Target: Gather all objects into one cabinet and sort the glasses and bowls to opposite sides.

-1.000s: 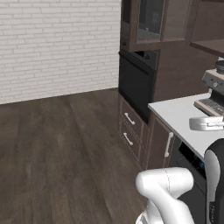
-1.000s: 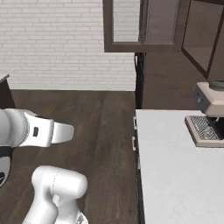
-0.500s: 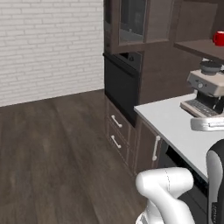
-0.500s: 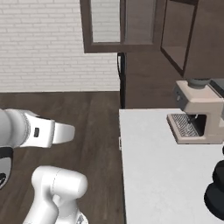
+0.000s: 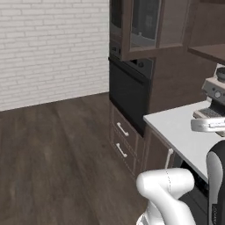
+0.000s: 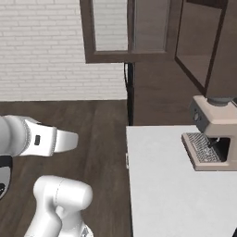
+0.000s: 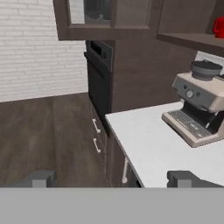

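My gripper (image 7: 113,179) is open, its two fingertips (image 7: 40,178) wide apart with nothing between them, and it looks across the white counter (image 7: 148,148). One small red cup (image 7: 218,27) stands on the shelf of the dark wood wall cabinet (image 7: 188,40) at the top right of the hand view, cut off by the frame edge. The same cabinet's shelf (image 5: 212,50) shows in the left base view, and its swung-open door (image 6: 196,46) in the right base view. The wooden bowl and the other cups are out of view.
An espresso machine (image 7: 199,107) stands on the counter under the cabinet; it appears as espresso machine (image 6: 213,136) too. A black built-in oven (image 5: 129,99) with drawers (image 5: 123,140) below sits left of the counter. Glass-door cabinets (image 5: 145,24) hang above. Open wood floor (image 5: 52,154) lies to the left.
The whole scene has shifted left compared with a second ago, so the cameras moved with the base. The arm keeps the same pose and the gripper stays open.
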